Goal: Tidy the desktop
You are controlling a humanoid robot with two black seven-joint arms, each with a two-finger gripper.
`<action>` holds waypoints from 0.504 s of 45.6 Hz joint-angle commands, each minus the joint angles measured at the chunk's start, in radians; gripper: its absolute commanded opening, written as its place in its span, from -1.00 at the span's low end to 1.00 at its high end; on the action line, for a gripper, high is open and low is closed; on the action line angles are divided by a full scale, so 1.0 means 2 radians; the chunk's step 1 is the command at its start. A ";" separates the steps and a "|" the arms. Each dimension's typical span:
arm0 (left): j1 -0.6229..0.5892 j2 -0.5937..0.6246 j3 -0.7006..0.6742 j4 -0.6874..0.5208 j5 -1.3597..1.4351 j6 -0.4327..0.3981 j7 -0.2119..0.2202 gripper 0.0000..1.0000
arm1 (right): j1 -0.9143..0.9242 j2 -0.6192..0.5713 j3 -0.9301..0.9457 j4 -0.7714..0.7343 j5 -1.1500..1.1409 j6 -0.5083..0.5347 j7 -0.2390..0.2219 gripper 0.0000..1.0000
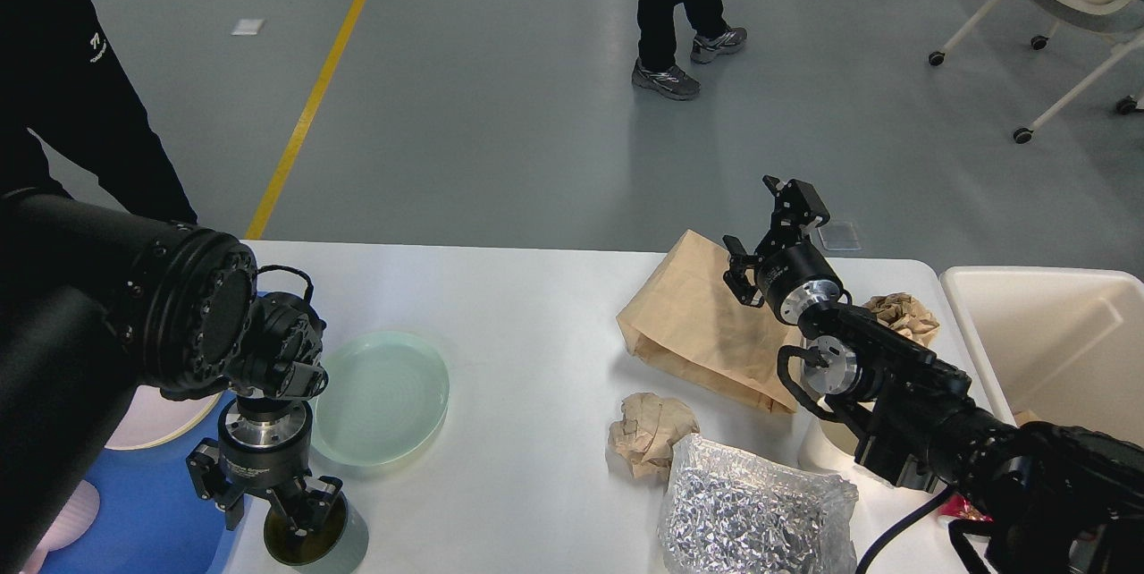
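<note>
White desktop [536, 306] spans the view, holding a pale green plate [382, 397], brown paper bag [693, 324], crumpled paper wad [651, 431] and foil bag [751, 511]. Left gripper [290, 516] points down, fingers clamped on the rim of a grey-green cup [308, 538] at the near-left edge. Right gripper [760, 230] hangs above the paper bag, fingers spread, holding nothing.

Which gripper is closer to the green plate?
Left. The left gripper is just beside the green plate, over a cup. The right gripper is far across the desktop, above the paper bag.
</note>
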 commanded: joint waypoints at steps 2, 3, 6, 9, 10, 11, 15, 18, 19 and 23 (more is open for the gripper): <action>0.006 -0.001 -0.003 0.006 -0.003 0.000 -0.001 0.12 | 0.000 0.000 0.000 0.000 0.000 0.000 0.000 1.00; 0.007 -0.001 -0.004 0.006 -0.003 0.000 -0.001 0.09 | 0.000 0.000 0.000 0.000 0.000 0.000 0.000 1.00; 0.007 -0.001 -0.005 0.011 -0.003 -0.002 -0.001 -0.04 | 0.000 0.000 0.000 0.000 0.000 0.000 0.000 1.00; 0.007 -0.001 -0.005 0.012 -0.003 -0.003 -0.002 -0.20 | 0.000 0.000 0.000 0.000 0.000 0.001 0.000 1.00; 0.007 -0.001 -0.005 0.012 -0.003 -0.004 -0.002 -0.26 | 0.000 0.000 0.000 0.000 0.000 0.000 0.000 1.00; 0.008 -0.001 -0.005 0.012 -0.003 -0.006 -0.002 -0.32 | 0.000 0.000 0.000 0.000 0.000 0.000 0.000 1.00; 0.008 -0.001 -0.005 0.012 -0.004 -0.012 -0.002 -0.56 | 0.000 0.000 0.000 0.000 0.000 0.000 0.000 1.00; 0.010 0.000 -0.005 0.012 -0.005 -0.018 -0.003 -0.74 | 0.000 0.000 0.000 0.000 0.000 0.000 0.000 1.00; 0.010 -0.001 -0.005 0.012 -0.005 -0.019 -0.003 -0.80 | 0.000 0.000 0.000 0.000 0.000 0.000 0.000 1.00; 0.010 0.000 -0.005 0.012 -0.005 -0.020 -0.003 -0.99 | 0.000 0.000 0.000 0.000 0.000 0.000 0.000 1.00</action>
